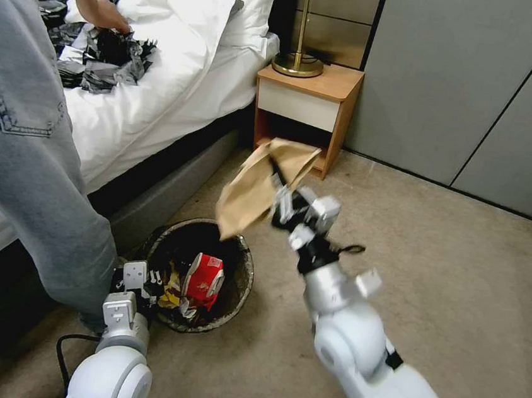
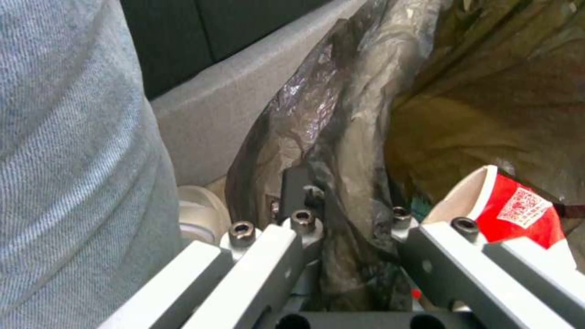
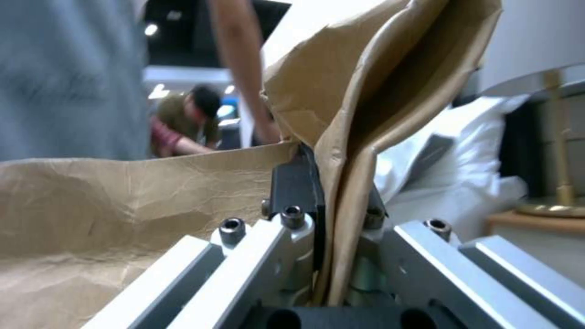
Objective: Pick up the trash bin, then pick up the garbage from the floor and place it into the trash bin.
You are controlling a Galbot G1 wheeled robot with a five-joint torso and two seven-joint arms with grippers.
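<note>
The trash bin (image 1: 241, 282), round with a dark crinkled bag over its rim, sits low beside the bed's long side and holds red-and-white packets (image 1: 205, 277) and yellow wrappers. My left gripper (image 1: 157, 279) is shut on its left rim; in the left wrist view the jaws pinch the bag-covered rim (image 2: 341, 183) beside a red-and-white packet (image 2: 518, 210). My right gripper (image 1: 276, 182) is shut on a brown paper bag (image 1: 255, 188), held in the air above the bin's far edge. The right wrist view has the creased brown paper bag (image 3: 341, 151) clamped between the jaws.
A person in jeans (image 1: 23, 154) stands right beside the bin, a hand on black shredded plastic (image 1: 107, 55) on the bed (image 1: 183, 83). A wooden nightstand (image 1: 307, 111) with a brass lamp (image 1: 298, 63) stands behind. Beige carpet (image 1: 448, 275) stretches to the right toward grey wall panels.
</note>
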